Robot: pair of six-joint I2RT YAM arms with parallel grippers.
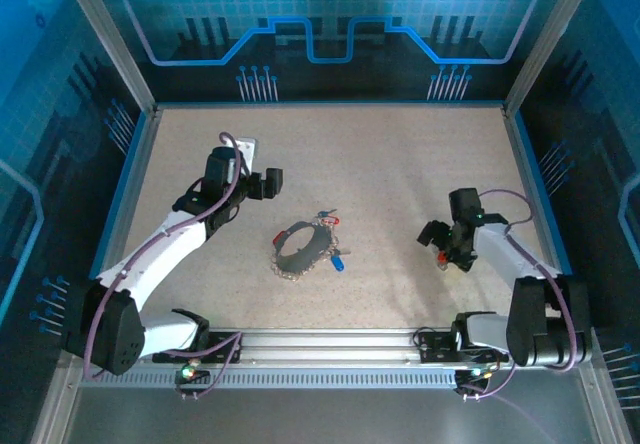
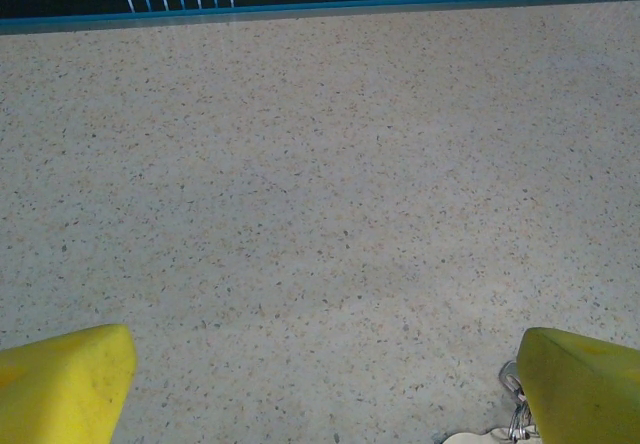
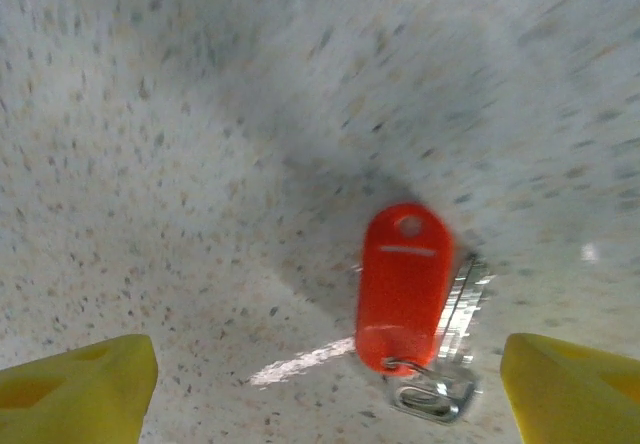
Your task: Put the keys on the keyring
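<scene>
1. Evidently at the fetching step, going after a stray red-tagged key that lies on the speckled table, well apart from the keyring.
2. From the right wrist: lying flat, with a silvery blade just beside the red tag and a small split loop at the near end. Too blurred for finer detail.
3. Right jaws: spread wide and clamped on nothing, yellow fingertips at the two bottom corners. Poised above the key, with the tag between them but nearer the right-hand finger.
4. Left jaws: likewise apart and holding nothing, fingertips over bare table. Hovering off the far-left side of the keyring in the top view, with bits of bright metal just beside the right-hand fingertip.
5. Keyring: resting flat near the middle of the table, between the two arms and fringed with small keys, with a blue-headed key at its right rim and a red-headed key at its far rim.
6. Next, most likely: centre the right jaws over the red tag, come down, close across its narrow width and lift cleanly off the table.
7. After that — carry it over to the keyring, probably with the left jaws steadying the rim while the split loop is worked on.
8. Worth watching: a thin, flat key sliding out from under closing fingers.
</scene>
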